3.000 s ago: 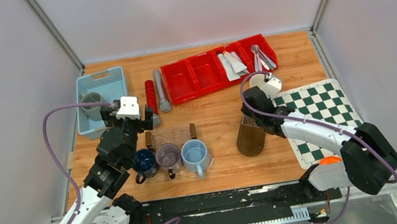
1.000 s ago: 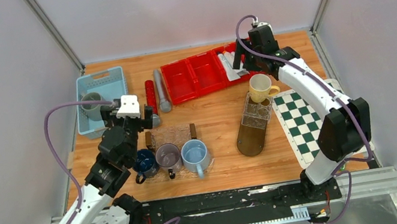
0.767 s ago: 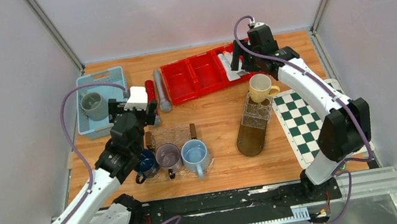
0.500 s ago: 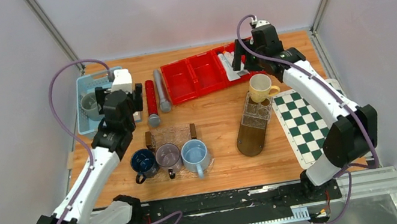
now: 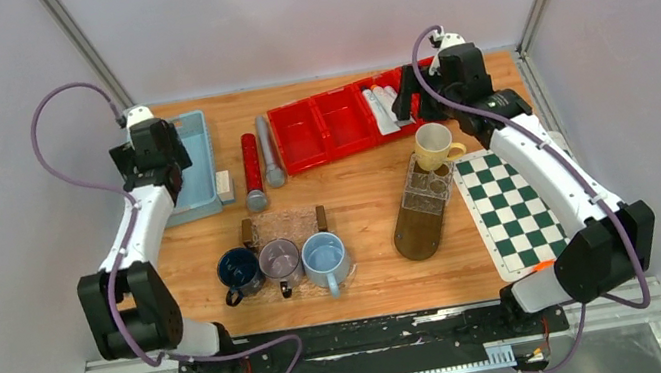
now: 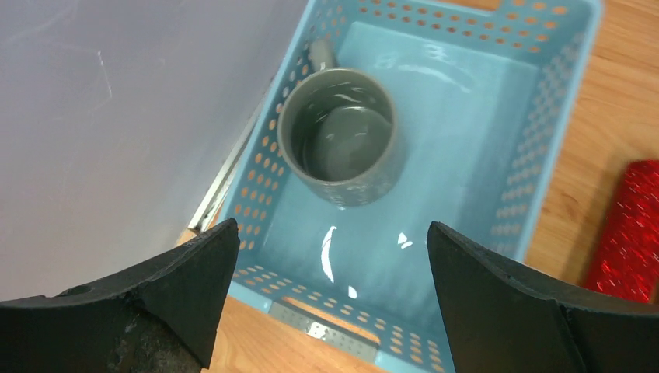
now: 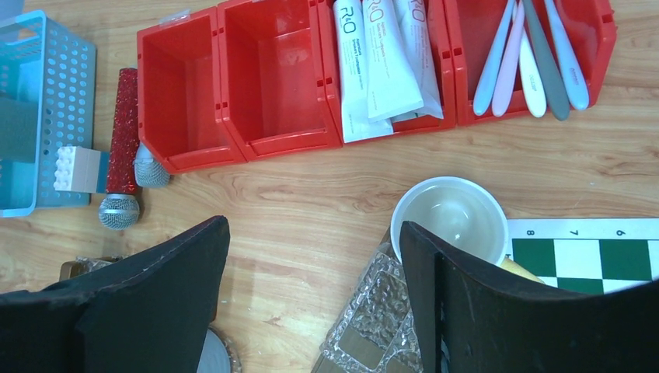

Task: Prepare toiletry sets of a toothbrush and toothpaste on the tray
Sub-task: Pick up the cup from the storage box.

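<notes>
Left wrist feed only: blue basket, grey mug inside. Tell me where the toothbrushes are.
Observer: The toothbrushes lie in the end compartment of the red bin row, the rightmost one in the top view.
Operator: Now the toothpaste.
Observer: The toothpaste tubes lie in the compartment right beside the brushes.
Operator: Report the right gripper.
Observer: The right gripper is open and holds nothing, above the table just in front of the bins, beside a cream mug.
</notes>
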`<action>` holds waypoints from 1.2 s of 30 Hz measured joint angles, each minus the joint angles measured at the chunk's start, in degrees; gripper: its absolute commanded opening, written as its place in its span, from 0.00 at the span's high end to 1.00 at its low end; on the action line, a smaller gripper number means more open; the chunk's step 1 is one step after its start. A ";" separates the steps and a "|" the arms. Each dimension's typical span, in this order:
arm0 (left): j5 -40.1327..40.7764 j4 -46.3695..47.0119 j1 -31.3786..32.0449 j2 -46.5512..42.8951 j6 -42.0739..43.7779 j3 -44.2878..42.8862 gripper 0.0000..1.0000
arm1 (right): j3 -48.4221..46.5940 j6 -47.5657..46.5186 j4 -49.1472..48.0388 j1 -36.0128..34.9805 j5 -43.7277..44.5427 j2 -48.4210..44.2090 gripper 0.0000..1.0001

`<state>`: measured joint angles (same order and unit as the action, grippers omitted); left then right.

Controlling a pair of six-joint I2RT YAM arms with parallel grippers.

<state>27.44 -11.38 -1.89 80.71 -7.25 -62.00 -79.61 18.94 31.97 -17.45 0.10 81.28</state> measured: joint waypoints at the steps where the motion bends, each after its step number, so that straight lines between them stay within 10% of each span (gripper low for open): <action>1: -0.17 -0.48 -1.20 1.36 -1.07 -0.72 0.03 | 0.28 0.02 -0.07 0.07 -0.42 -0.22 0.18; 26: -3.02 -2.58 -11.89 27.47 -26.08 -14.97 0.30 | 2.47 0.61 -2.69 6.80 -6.82 -0.92 0.18; 36: -2.91 -2.97 -13.16 29.94 -28.55 -16.55 0.66 | 2.80 0.94 -2.71 8.17 -7.82 -0.92 0.17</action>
<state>24.53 -14.35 -15.05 110.65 -35.79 -78.54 -76.82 19.88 29.26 -9.28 -7.73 80.36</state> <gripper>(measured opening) 0.431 0.827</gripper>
